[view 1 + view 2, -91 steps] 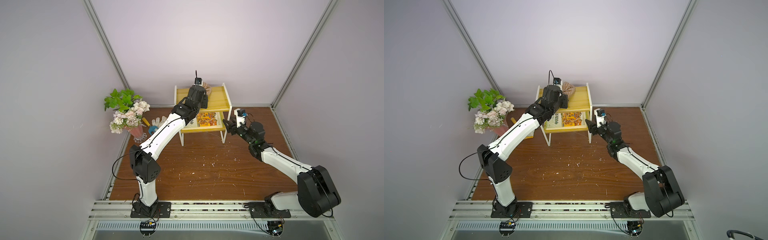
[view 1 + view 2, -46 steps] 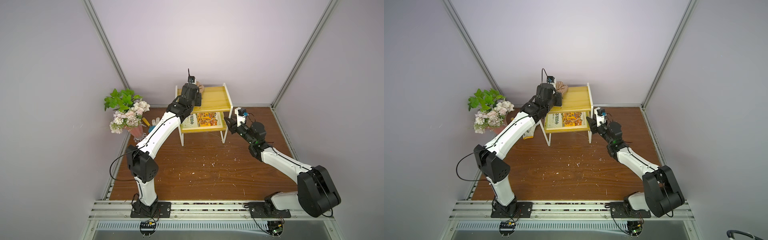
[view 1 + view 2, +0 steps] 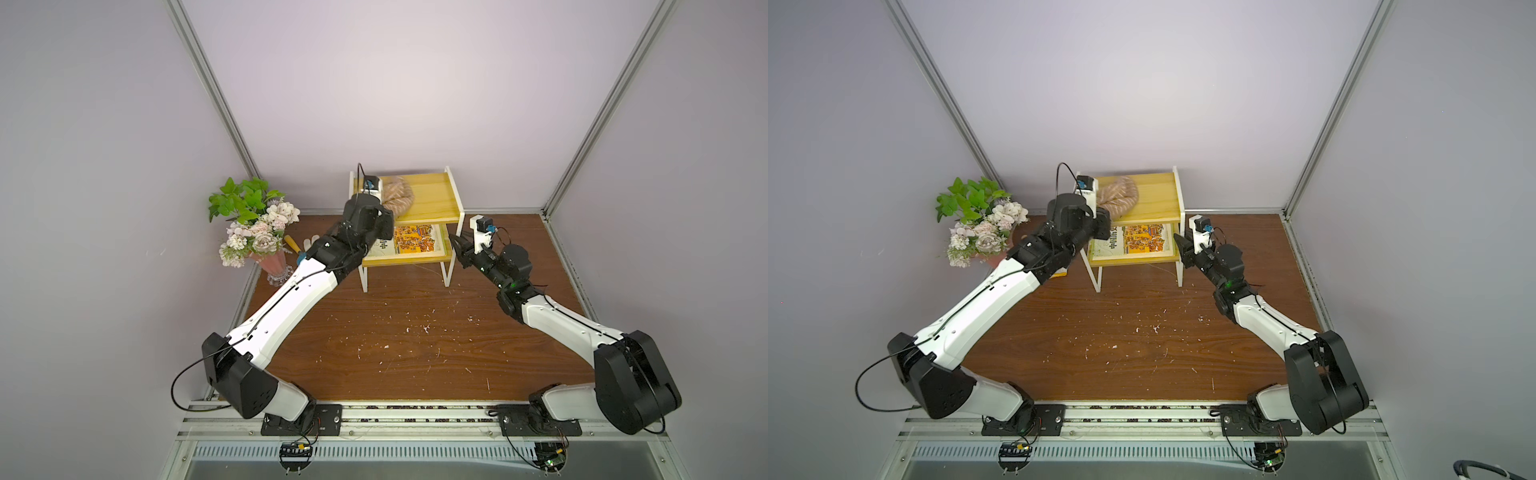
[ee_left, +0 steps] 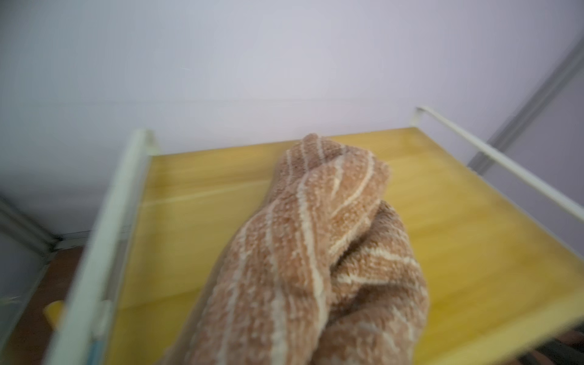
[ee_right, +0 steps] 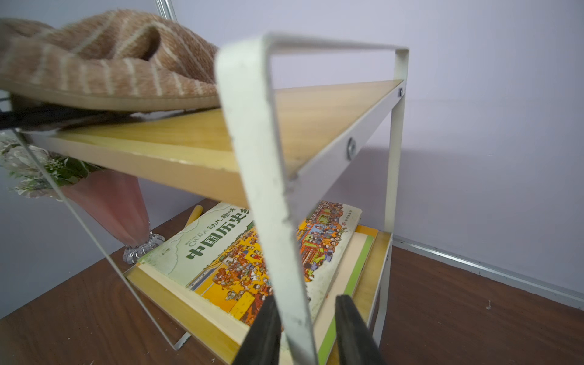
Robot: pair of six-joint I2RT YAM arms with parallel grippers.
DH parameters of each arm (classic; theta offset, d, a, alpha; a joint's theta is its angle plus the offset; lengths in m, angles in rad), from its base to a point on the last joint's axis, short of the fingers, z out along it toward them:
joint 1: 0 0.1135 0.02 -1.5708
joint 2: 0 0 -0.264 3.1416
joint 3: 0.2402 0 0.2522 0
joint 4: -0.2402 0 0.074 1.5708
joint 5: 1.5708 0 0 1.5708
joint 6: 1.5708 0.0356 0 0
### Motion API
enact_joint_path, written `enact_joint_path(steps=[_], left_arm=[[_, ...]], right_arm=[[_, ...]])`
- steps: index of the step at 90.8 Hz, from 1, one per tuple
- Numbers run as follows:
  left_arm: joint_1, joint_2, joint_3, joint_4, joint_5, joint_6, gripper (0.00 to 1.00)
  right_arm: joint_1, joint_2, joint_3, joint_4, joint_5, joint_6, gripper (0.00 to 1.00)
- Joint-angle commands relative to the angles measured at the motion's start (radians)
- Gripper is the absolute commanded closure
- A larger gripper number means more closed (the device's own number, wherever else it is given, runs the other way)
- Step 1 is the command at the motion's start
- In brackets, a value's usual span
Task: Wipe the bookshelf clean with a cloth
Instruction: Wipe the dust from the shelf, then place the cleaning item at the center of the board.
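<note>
Bookshelf (image 3: 432, 199) stands at back of worktop (image 3: 395, 353), centre, close to rear wall. Cloth (image 3: 397, 197) lies on the top board, bunched into a roll at the board's left end; right half of that board is bare.

Left wrist view: cloth heaped right in front of the lens, so left fingers not visible. They read as closed, and from how the fabric gathers toward them I take it they pinch the cloth. Left arm (image 3: 291, 299) reaches in over shelf's front-left corner.

Right fingers (image 5: 259, 338) sit either side of the white side frame at the front-right upright, closed in on it. Sliver of gap at one finger, so firmness uncertain. Looks like bracing.

Progress (judgement): approx. mid-wipe on top board. No dust visible, so can't tell wiped wood from unwiped. Lower board prob. not done: picture book (image 3: 415, 245) lies flat on it w/ a second one under, covering most of it. Frame sides and legs prob. left too.

Around: flowers (image 3: 253, 224) in pink vase (image 3: 274, 266) left of shelf; white glove (image 3: 311, 241) beside vase; pale crumbs over worktop.

In the way: raised side rails bound each stroke; books block lower board; vase is near left forearm.
</note>
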Motion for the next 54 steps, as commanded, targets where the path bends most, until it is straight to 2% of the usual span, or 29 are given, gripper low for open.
enact_joint_path(steps=[1, 4, 8, 13, 26, 39, 43, 54], left_arm=[[-0.077, 0.078, 0.093, -0.003, 0.217, 0.008, 1.0], [-0.118, 0.087, 0.114, 0.001, 0.255, 0.036, 1.0], [-0.168, 0.082, 0.123, -0.002, 0.249, 0.056, 1.0], [-0.192, 0.035, 0.087, -0.003, 0.251, 0.046, 1.0], [-0.193, -0.232, -0.252, 0.153, 0.357, -0.006, 0.99], [-0.193, -0.427, -0.482, 0.143, 0.485, -0.081, 0.98], [-0.193, -0.478, -0.555, 0.137, 0.464, -0.13, 0.98], [-0.193, -0.582, -0.74, 0.031, 0.298, -0.285, 0.97]], right_arm=[[0.003, 0.019, 0.04, 0.011, -0.008, 0.002, 0.68], [0.003, 0.023, 0.046, 0.007, -0.005, 0.002, 0.68], [0.003, 0.024, 0.052, 0.004, -0.004, 0.001, 0.68], [0.004, 0.023, 0.053, 0.006, -0.006, 0.001, 0.69], [0.003, 0.014, 0.047, 0.017, -0.005, 0.0, 0.69], [0.003, 0.008, 0.042, 0.036, 0.01, 0.017, 0.68], [0.003, 0.004, 0.037, 0.047, 0.012, 0.023, 0.68], [0.002, -0.007, 0.006, 0.101, 0.026, 0.038, 0.66]])
